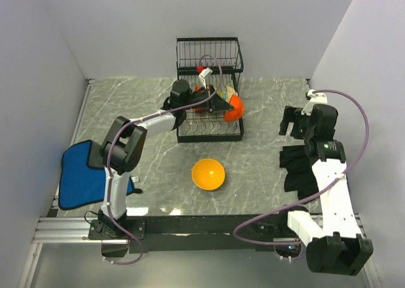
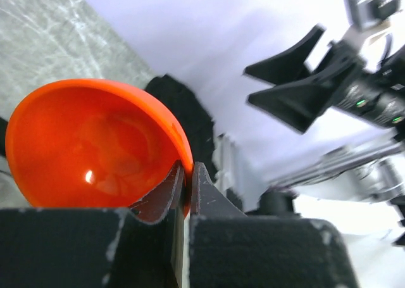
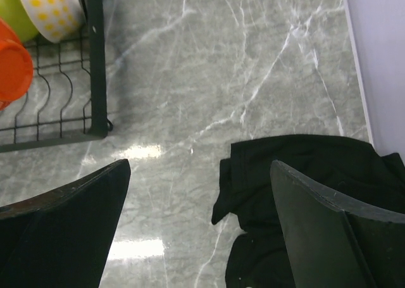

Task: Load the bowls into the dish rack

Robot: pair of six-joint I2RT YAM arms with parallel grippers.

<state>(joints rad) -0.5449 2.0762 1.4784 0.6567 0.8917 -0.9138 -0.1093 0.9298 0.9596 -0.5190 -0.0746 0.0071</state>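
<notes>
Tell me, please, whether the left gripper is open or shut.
Shut on a bowl: the left gripper pinches the rim of the red-orange bowl, its jaws nearly touching.

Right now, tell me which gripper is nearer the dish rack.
Left. The left gripper holds a red-orange bowl at the dish rack; the right gripper hangs open off to its right.

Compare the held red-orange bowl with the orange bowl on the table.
The red-orange bowl is gripped by its rim in the left hand, tilted at the dish rack; the orange bowl sits upright on the table. The red-orange bowl is redder than the orange bowl. Both are round and glossy.
</notes>
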